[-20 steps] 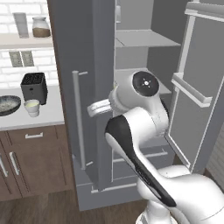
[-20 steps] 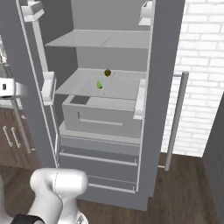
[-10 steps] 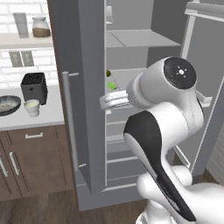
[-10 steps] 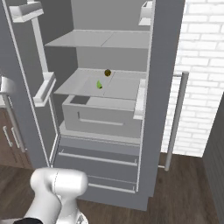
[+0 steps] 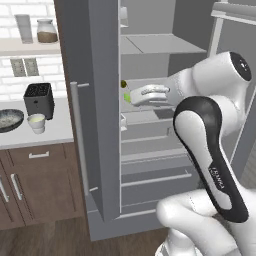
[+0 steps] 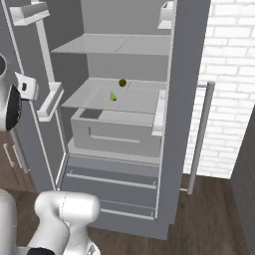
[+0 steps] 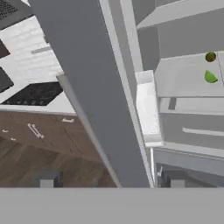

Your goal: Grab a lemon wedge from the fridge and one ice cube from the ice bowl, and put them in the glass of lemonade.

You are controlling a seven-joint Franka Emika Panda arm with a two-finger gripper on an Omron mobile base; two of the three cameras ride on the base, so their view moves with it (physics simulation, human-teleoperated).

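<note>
Fridge [image 6: 124, 129]: both doors swung wide, so the shelves are open to reach; the left door's edge stands just ahead of the fingers in the hand view, with its long bar handle on the outer face
Gripper [image 7: 109, 179]: fingers [image 7: 47, 180] stand apart with nothing between them; the edge of the left door runs up between the two tips, untouched, which reads as a hand freed from the door and ready for a small grasp
Hand in the left base view: the white hand [image 5: 145, 95] lies level at the height of the middle shelf, pointing leftward, so the reach into the fridge needs little change in height
Lemon wedge [image 6: 113, 96]: a tiny yellow-green piece on the middle shelf above the drawer, ahead of the fingers and off to their right, apart from them
Dark round fruit [image 6: 122, 82]: on the same shelf, just behind the wedge, near enough to be nudged by a careless approach
Glass of lemonade [image 5: 36, 122]: on the counter left of the fridge, beyond the open door and well apart from the fingers, waiting for both items
Ice bowl [image 5: 10, 120]: just beside the glass, on its far side from the fingers
Toaster [image 5: 39, 98]: behind the glass
Step in hand, as I judge: turn the fingers right toward the wedge; nothing is collected yet
</note>
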